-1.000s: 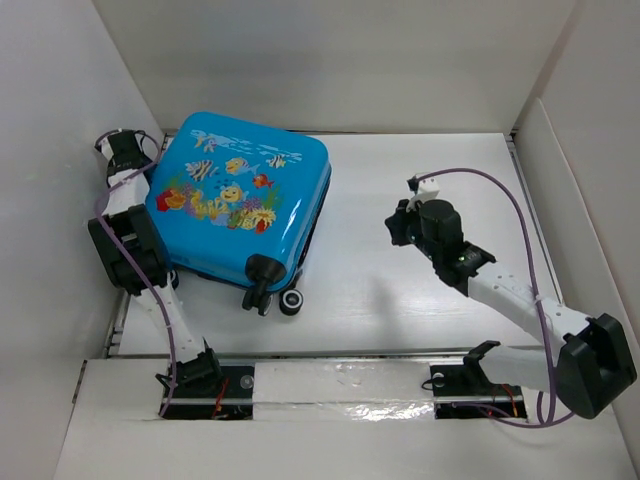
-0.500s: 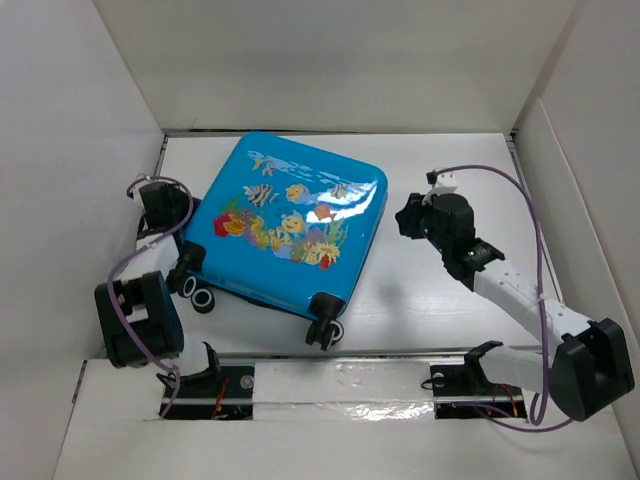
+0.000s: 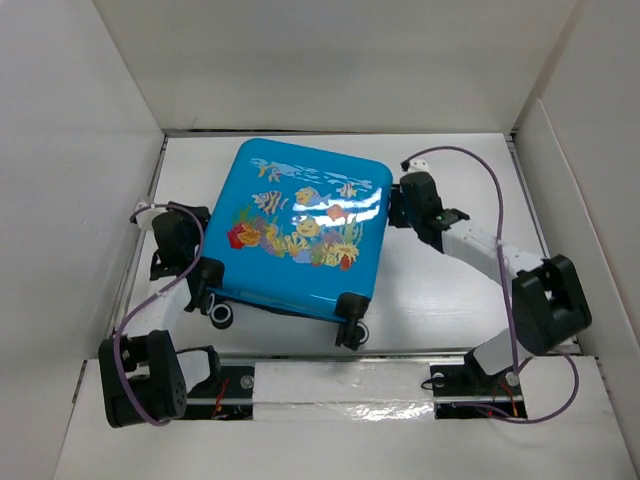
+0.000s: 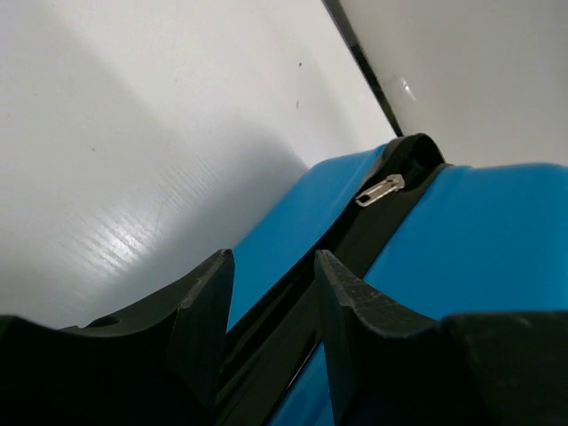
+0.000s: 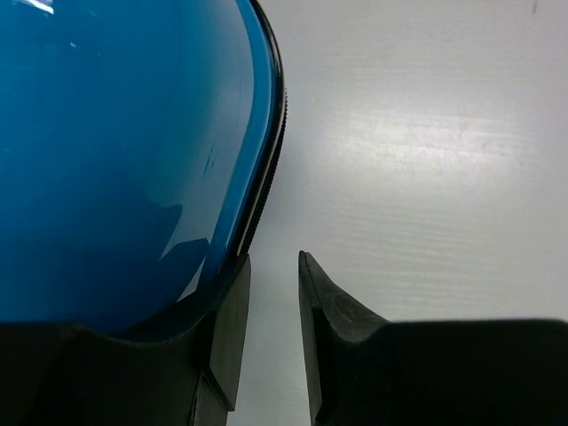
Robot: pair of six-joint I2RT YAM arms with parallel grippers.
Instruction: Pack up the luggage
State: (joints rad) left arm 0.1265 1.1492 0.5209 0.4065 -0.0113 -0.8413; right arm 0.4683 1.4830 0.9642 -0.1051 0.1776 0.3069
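The luggage [image 3: 300, 235] is a bright blue hard-shell suitcase with a fish and coral print. It lies flat and closed in the middle of the table, wheels [image 3: 350, 333] toward the near edge. My left gripper [image 3: 197, 262] is at its left side, jaws part shut. In the left wrist view [image 4: 273, 257] the jaws straddle the black zip band [image 4: 390, 209], with a silver zip pull [image 4: 380, 189] further along. My right gripper [image 3: 395, 205] is at the suitcase's far-right edge. In the right wrist view [image 5: 273, 257] it is narrowly open and empty, one finger [image 5: 226, 319] against the blue shell [image 5: 115, 151].
White walls [image 3: 110, 120] box in the table on the left, back and right. A black gap [image 3: 330, 131] runs along the back edge. The arms' bases and a taped rail [image 3: 340, 385] run along the near edge. Bare white table [image 3: 450, 300] lies right of the suitcase.
The suitcase has slid from the far left toward the centre and turned. My left gripper followed to its left side. My right gripper is now at its right edge.
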